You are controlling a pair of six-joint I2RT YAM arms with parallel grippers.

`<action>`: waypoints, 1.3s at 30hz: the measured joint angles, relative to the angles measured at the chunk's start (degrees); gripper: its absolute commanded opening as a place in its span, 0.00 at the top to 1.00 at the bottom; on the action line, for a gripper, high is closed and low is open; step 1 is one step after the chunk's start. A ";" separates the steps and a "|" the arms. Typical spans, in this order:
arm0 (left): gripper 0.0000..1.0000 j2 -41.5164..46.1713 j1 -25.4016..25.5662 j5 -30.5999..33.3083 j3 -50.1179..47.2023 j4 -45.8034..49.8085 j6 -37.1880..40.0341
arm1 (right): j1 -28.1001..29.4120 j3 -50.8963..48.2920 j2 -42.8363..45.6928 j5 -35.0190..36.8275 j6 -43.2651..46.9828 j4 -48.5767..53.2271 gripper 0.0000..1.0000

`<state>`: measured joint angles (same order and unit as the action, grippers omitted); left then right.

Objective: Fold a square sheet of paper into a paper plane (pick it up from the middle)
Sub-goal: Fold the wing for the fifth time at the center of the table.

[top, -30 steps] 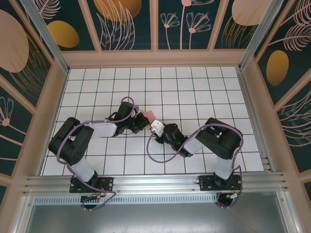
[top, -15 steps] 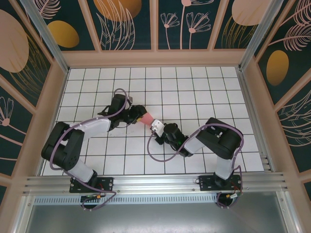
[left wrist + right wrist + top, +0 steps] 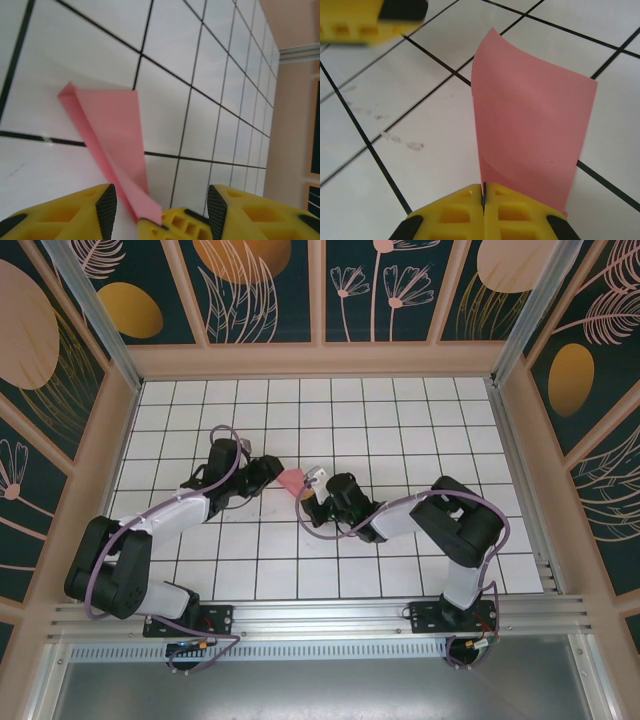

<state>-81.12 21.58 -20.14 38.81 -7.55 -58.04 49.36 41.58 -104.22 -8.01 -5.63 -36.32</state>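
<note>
Folded pink paper (image 3: pixel 530 125) sits mid-tabletop (image 3: pixel 400 430). Right gripper (image 3: pixel 483 192) jaws pinched shut on its end; left gripper (image 3: pixel 270 470) jaws apart, empty, just beside. Light, floppy, creases easily; take it by the stiffer folded edge.

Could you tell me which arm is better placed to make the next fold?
Probably left: the right gripper is shut on the pink paper, anchoring it, while the left gripper is open and free beside it.
</note>
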 measured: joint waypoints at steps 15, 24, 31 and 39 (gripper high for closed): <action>0.45 1.20 0.00 -2.36 -9.35 -12.09 0.83 | -5.18 2.03 -2.58 -14.69 -16.24 3.91 1.00; 0.52 -1.03 0.46 -5.38 -12.17 -20.90 0.87 | -7.37 2.03 -2.62 -21.18 -26.51 0.94 1.00; 0.61 -4.85 2.78 -6.69 -12.46 -26.95 1.03 | -8.37 1.99 -2.75 -23.61 -33.92 -1.22 1.00; 0.65 -9.27 4.11 -7.76 -11.89 -30.01 1.05 | -9.22 0.90 -3.08 -23.80 -40.06 -1.95 1.00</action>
<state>-90.39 25.69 -27.90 26.92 -37.56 -56.99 40.14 42.48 -107.31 -31.81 -45.69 -38.26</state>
